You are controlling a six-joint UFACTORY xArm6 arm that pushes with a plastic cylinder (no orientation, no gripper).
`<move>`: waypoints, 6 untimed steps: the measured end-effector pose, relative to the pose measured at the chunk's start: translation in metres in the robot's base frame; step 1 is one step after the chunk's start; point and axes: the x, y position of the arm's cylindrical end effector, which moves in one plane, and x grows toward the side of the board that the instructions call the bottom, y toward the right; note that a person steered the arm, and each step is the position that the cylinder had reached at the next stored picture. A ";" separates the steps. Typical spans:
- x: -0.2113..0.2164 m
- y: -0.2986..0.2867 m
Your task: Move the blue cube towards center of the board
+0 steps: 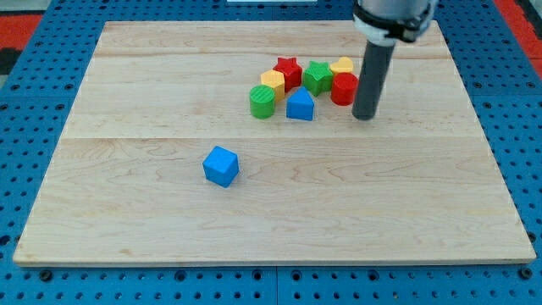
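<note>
The blue cube [221,165] lies alone on the wooden board [127,102], left of and below the board's middle. My tip [364,116] rests on the board at the upper right, just right of a cluster of blocks and far to the right of and above the blue cube. The dark rod rises from the tip to the view's top.
A cluster sits above the board's middle: a green cylinder [262,101], a yellow block [273,82], a red star [288,71], a blue house-shaped block [300,105], a green star [318,77], a yellow block [342,66] and a red cylinder [344,89] next to the rod.
</note>
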 end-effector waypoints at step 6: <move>0.103 -0.240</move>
